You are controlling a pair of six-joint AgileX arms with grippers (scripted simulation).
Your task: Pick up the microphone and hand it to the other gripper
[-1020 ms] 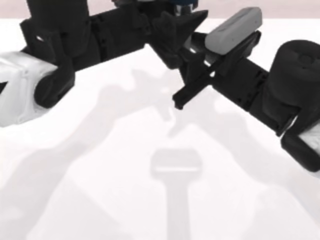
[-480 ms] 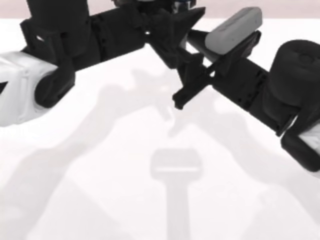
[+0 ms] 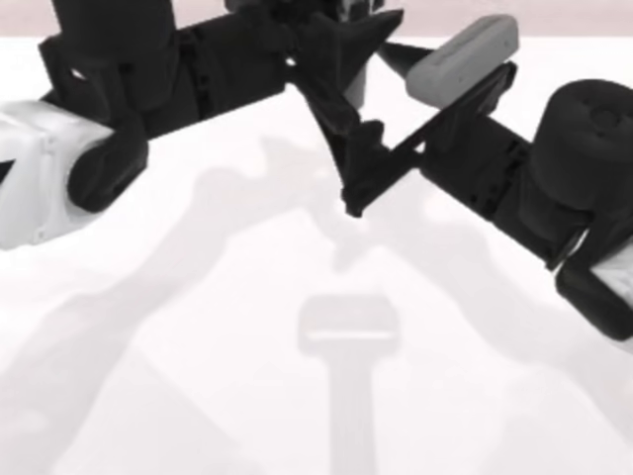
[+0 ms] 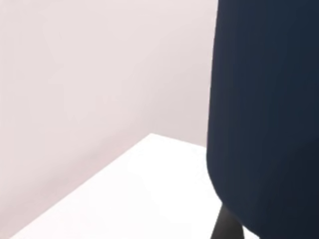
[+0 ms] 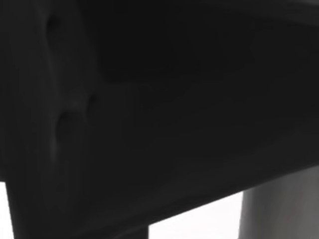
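Both claws meet high at the far middle of the surface [image 3: 198,327]. The microphone [image 4: 266,119] fills the left wrist view, so the left claw [image 3: 341,45] likely grasps it. The right claw [image 3: 371,148] state is unclear. Risk: releasing before a firm grip drops it.

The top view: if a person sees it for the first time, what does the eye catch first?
Two black arms meet at the far edge of the table, left hand against right hand. A pale grey block sits on the right arm. In the left wrist view the microphone shows its navy head, filling one side.
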